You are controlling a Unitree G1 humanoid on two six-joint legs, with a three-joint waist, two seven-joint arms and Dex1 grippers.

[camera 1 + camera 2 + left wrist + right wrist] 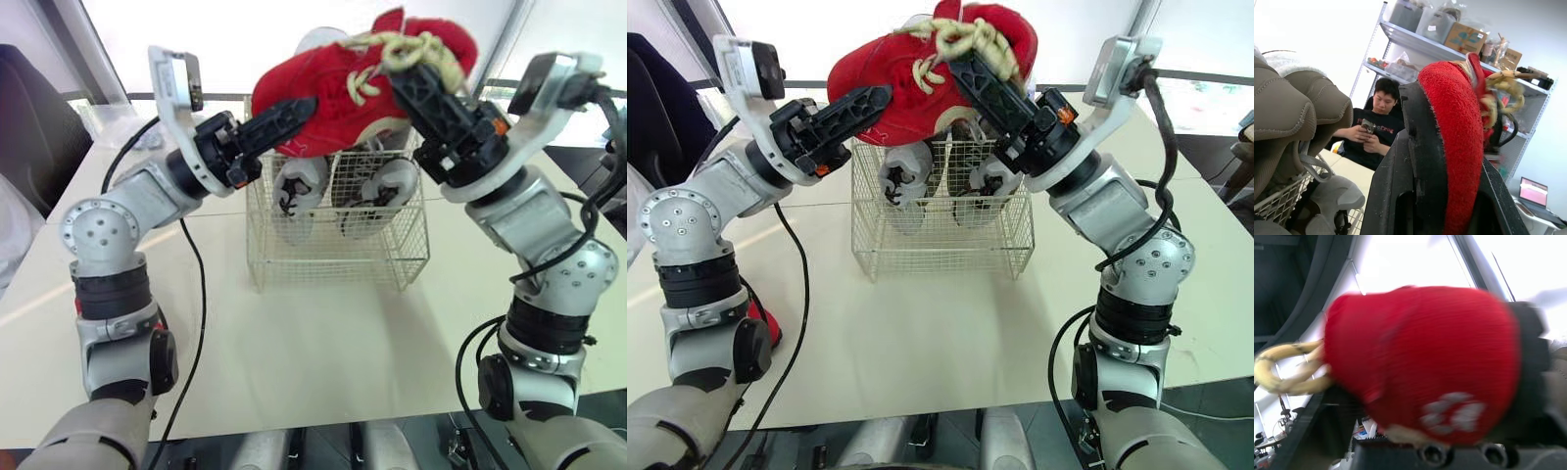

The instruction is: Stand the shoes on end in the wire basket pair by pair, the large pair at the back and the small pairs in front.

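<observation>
Left eye view: one red shoe [338, 98] held above the wire basket [333, 259], over the grey pair [297, 186] standing inside it. The left gripper [299, 110] is clamped on it and the right gripper [407, 64] is closing on it. Risk: an uneven release tips it onto the grey pair, or a lace snags the rim.

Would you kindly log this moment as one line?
left hand: gripping one red shoe | right hand: closing on the same red shoe | position: above wire basket | inside: grey shoes on end

The red shoe [333, 98] is shown as rough napped cloth, laced with cream cord [416, 47]. The wire basket [392, 250] is formed of thin, pale, matt-coated metal wire.
</observation>
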